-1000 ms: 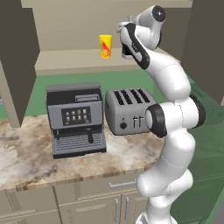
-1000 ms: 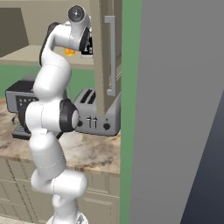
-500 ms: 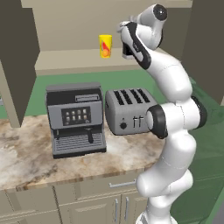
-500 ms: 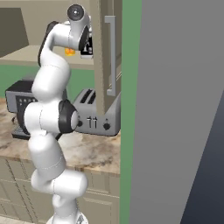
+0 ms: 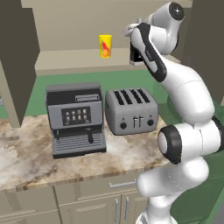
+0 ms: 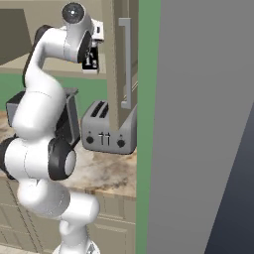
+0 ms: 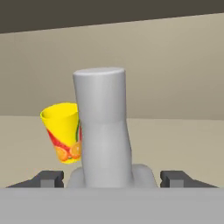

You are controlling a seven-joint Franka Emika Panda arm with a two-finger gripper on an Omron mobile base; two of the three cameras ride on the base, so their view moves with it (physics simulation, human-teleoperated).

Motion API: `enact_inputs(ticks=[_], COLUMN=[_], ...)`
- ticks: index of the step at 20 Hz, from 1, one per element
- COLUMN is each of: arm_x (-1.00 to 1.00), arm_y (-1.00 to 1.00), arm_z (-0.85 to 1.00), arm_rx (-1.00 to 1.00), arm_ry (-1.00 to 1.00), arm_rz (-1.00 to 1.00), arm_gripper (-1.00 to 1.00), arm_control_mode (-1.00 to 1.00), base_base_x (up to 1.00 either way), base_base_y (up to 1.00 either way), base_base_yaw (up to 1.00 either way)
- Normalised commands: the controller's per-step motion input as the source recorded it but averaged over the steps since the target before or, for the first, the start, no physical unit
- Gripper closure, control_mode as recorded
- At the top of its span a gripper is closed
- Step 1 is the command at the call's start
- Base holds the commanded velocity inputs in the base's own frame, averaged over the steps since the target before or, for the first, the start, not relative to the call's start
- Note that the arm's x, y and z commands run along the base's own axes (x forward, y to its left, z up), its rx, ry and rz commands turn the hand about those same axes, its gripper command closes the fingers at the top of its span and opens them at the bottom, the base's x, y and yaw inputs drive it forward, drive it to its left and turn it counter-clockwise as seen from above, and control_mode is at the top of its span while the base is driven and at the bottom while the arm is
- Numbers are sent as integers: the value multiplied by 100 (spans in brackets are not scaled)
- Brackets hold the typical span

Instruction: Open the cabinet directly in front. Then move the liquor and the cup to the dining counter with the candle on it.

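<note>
The cabinet point(image 5: 65, 59) stands open, its doors swung out to the left point(image 5: 17, 57) and right point(image 6: 116, 64). On its shelf stands the yellow cup point(image 5: 105, 46) with an orange mark, also seen behind and to the left of the bottle point(image 7: 63, 133). The liquor point(image 6: 91, 59) is a dark bottle with a white label, to the right of the cup; it looks pale grey up close point(image 7: 103, 127). My gripper point(image 7: 112, 179) is open and straddles the liquor, a fingertip on each side with small gaps. The dining counter and the candle are out of view.
Under the cabinet, a marble worktop point(image 5: 26, 162) carries a grey coffee machine point(image 5: 76, 118) and a toaster point(image 5: 131, 111). Low beige cabinets point(image 5: 87, 205) run beneath. A tall grey wall point(image 6: 198, 124) closes off the right side, beside the open door's bar handle point(image 6: 125, 62).
</note>
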Motion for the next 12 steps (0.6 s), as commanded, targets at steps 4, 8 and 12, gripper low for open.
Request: enact_inputs(ticks=[4,8,12], arm_x=[-100,-100,-100], arm_y=[0,4,29], arm_z=[-43,-41,-32], arm_rx=[0,0,0], arm_ry=[-8,-6,-12], arm_rz=[0,0,0], arm_gripper=[100,100,100], arm_control_mode=[-100,-100,-100], base_base_x=[0,0,0], base_base_y=[0,0,0], base_base_yaw=[0,0,0])
